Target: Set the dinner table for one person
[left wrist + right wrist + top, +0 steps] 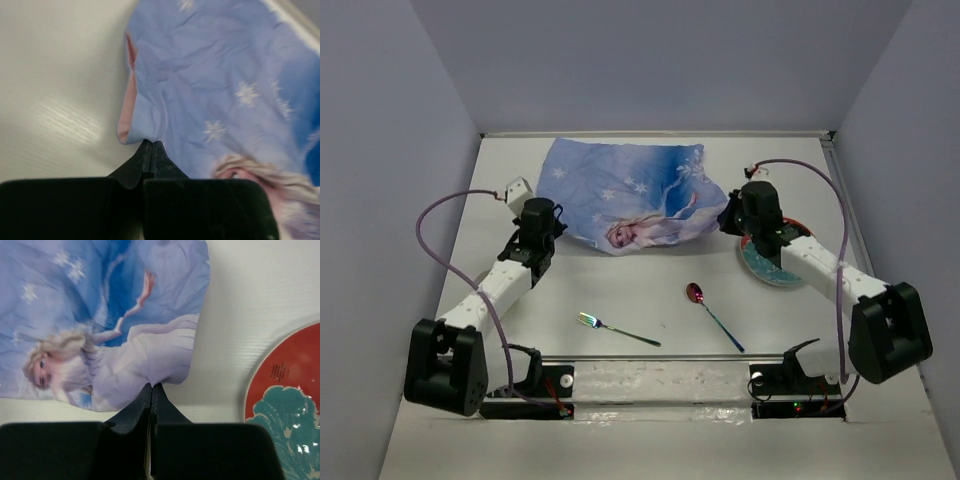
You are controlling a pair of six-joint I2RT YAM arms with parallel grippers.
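top external: white dinner table [570, 290] spans the view | blue placemat [630, 195] rumpled at far centre | plate [765, 265] just right of it | left gripper [151, 145] pinches placemat's left edge | right gripper [151, 387] pinches its right corner | spoon [712, 315], fork [618, 331] nearer the bases, apart

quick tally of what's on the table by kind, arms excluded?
Placemat: 1
Plate: 1
Fork: 1
Spoon: 1
Total: 4
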